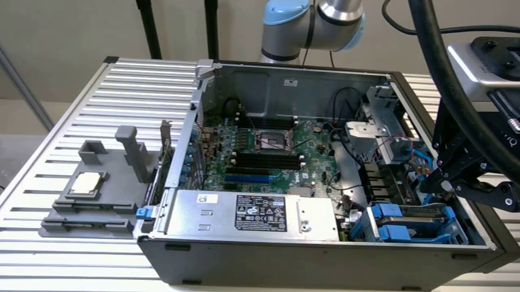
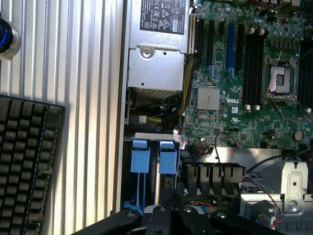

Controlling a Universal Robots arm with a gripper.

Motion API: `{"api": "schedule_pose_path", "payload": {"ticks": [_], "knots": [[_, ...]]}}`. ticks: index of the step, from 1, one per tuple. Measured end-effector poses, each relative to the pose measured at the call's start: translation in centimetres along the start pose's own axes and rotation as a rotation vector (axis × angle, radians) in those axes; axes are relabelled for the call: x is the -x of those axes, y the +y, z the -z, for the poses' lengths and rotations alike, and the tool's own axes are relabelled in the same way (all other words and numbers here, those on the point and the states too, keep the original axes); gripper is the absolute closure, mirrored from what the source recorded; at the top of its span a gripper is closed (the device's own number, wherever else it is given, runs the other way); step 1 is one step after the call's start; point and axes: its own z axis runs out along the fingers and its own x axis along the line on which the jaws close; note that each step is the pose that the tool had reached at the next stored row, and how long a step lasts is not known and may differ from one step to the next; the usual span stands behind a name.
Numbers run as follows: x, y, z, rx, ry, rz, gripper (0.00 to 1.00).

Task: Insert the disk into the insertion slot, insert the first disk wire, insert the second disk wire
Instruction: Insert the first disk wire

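Observation:
The insertion slot [image 1: 416, 222] is a grey drive cage with blue rails in the near corner of the open computer case, on the exterior view's right. In the wrist view its two blue latches [image 2: 153, 159] lie just ahead of my fingertips. My black gripper [image 1: 447, 182] hovers above the case's right side, just beyond the cage. Its jaws [image 2: 172, 204] stand closed together, and I see nothing between them. The disk is hidden; I cannot tell whether it sits in the cage. A blue cable [image 1: 419, 159] and red wires run near the cage.
A silver power supply [image 1: 252, 213] with a black label fills the case's front beside the cage. The green motherboard [image 1: 268, 155] lies behind it. On the ribbed table [image 1: 138, 91] stands a grey fixture [image 1: 94, 201] carrying a small silver chip. A black keyboard [image 2: 24, 161] lies outside the case.

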Motion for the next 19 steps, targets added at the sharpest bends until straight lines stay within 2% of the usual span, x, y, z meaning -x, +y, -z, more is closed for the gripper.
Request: {"api": "schedule_pose_path", "payload": {"ticks": [19], "knots": [[0.00, 0.00, 0.00, 0.0000, 0.0000, 0.000, 0.87]]}}
